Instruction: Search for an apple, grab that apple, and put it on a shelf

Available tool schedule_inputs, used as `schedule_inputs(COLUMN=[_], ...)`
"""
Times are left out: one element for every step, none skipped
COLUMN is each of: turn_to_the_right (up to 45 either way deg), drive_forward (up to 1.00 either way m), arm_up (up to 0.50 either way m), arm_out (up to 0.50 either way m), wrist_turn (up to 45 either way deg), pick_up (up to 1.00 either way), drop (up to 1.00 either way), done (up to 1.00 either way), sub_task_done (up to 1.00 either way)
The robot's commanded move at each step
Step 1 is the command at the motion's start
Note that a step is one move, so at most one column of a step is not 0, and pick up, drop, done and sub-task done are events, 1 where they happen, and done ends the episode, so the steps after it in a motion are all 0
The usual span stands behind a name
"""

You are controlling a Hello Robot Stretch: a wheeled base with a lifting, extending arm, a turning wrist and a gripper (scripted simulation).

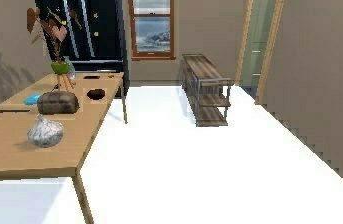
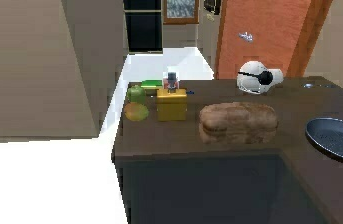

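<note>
wooden table (image 1: 4,145) stands well apart from shelf (image 1: 207,88).

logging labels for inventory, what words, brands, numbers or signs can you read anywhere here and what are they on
No text can be read in either view.
Yellow box on the dark counter: any print on it is too small to read.
Tall dark unit beside the window: pale specks and lines, no letters or numbers to make out.

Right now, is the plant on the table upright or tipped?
Upright: the plant stands on the table, its leaves pointing up.
</note>
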Motion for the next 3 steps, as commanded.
schedule_inputs(turn_to_the_right=[0.0, 0.0, 0.0], drive_forward=[0.0, 0.0, 0.0], arm_up=[0.38, 0.0, 0.0], arm_out=[0.0, 0.5, 0.0], wrist_turn=[0.0, 0.0, 45.0], pick_up=[0.0, 0.0, 0.0], drop=[0.0, 0.0, 0.0], done=[0.0, 0.0, 0.0], sub_task_done=[0.0, 0.0, 0.0])
